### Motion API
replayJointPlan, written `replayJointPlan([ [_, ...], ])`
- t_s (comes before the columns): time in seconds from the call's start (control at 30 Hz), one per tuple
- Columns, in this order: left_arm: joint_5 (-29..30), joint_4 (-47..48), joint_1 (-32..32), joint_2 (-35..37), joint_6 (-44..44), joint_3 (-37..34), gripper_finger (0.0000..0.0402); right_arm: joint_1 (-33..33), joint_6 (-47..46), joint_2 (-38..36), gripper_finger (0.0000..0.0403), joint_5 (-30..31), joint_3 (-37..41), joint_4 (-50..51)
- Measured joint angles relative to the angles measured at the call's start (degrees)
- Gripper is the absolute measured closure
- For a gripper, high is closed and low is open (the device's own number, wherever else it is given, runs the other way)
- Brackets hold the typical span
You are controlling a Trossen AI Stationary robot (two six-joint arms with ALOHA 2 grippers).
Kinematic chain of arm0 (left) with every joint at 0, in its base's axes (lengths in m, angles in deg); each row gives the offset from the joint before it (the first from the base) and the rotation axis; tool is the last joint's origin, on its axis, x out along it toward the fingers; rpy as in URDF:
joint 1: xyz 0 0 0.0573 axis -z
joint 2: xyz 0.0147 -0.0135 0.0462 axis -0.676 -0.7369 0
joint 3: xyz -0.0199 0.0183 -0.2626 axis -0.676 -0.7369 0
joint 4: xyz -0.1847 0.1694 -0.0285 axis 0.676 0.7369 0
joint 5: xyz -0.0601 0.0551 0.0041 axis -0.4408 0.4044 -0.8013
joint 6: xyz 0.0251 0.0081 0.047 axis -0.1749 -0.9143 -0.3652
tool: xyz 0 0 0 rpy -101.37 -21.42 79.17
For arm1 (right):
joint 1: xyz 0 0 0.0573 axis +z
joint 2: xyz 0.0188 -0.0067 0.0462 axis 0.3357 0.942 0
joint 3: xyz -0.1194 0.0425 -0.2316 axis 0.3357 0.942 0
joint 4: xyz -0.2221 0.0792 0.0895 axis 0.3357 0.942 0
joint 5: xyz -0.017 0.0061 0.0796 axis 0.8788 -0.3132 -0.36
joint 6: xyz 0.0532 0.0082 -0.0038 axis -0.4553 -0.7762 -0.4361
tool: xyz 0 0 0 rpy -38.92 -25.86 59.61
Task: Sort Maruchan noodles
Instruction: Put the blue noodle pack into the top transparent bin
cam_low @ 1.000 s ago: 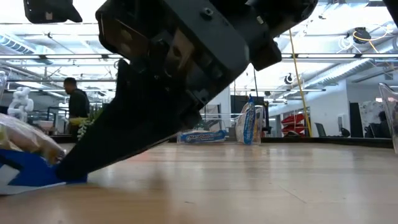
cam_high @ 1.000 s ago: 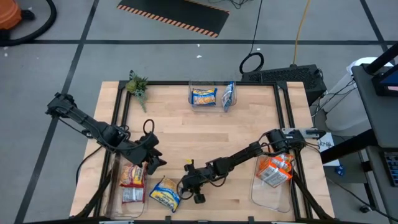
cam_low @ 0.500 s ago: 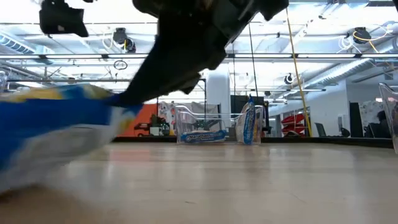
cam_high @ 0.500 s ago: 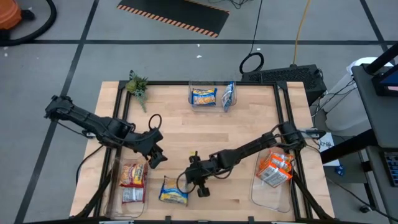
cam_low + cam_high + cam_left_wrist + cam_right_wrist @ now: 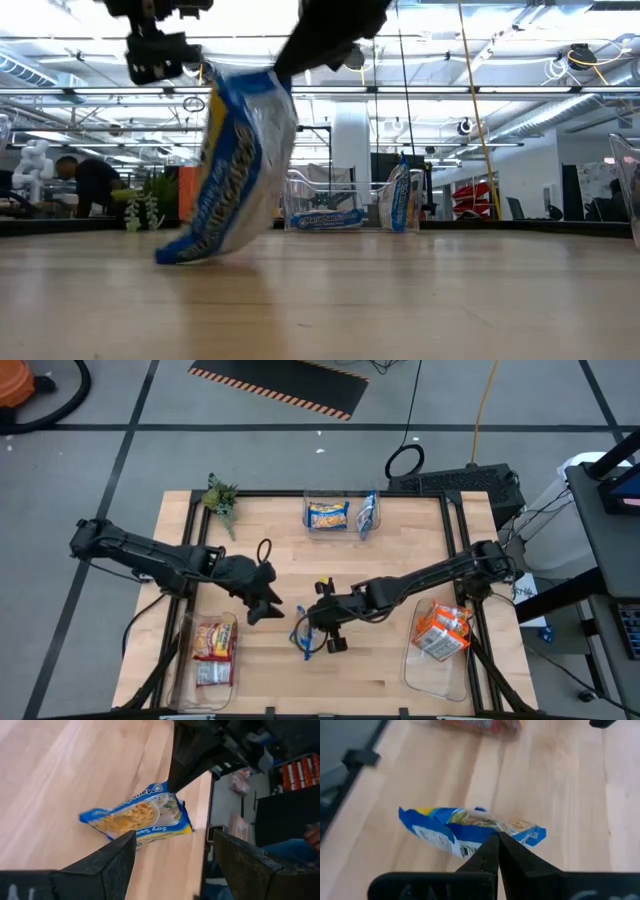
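The right tool was pinched tight on the edge of a blue-and-yellow packet, holding it clear of the counter near the middle of the front half. In the low view the packet hung nearly upright from its top edge, its lower corner just above the wood. The right wrist view showed the two fingers closed together on the packet, which sagged below them. The left tool hovered just beside it, to the left, fingers spread apart and gripping nothing; its wrist view looked between the spread fingers at the hanging packet. At the front left a clear bin held red packets. At the front right another bin held orange packets. At the back edge a third bin held two blue-and-yellow packets, one lying flat and one standing on edge. A small plant stood at the back left corner.
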Motion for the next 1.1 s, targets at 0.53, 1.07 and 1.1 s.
replayJointPlan([
  [0.53,13.64,-13.59,2.74,-0.02,-11.81,-7.86,0.0131,-3.94,-9.87,-0.22,0.0403,-4.05,0.04,1.37],
  [1.07,28.56,-7.35,15.21,0.01,4.7,-6.44,0.013,-9.29,-24.64,-0.57,0.0403,-2.72,0.04,-5.29],
  [1.1,30.08,-7.1,15.7,0.01,6.06,-6.44,0.013,-9.71,-25.97,-0.57,0.0403,-2.58,0.04,-5.56],
])
